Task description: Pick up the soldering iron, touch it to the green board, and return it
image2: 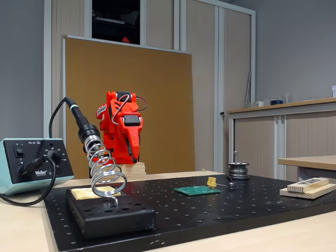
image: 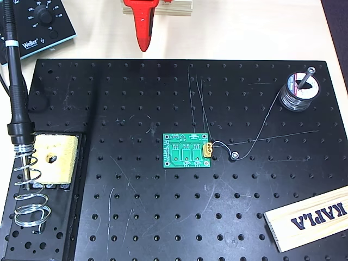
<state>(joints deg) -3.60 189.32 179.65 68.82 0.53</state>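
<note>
Black soldering iron sits docked in the coiled stand at 9 o'clock of the perforated plate in the overhead view, handle slanting up and out. Light, rigid, slick and round; the cable will drag. Grip mid-handle, above the collar, clear of the hot tip. Green board lies flat at plate centre. Red gripper parked at 12, fingers look pressed together.
</note>
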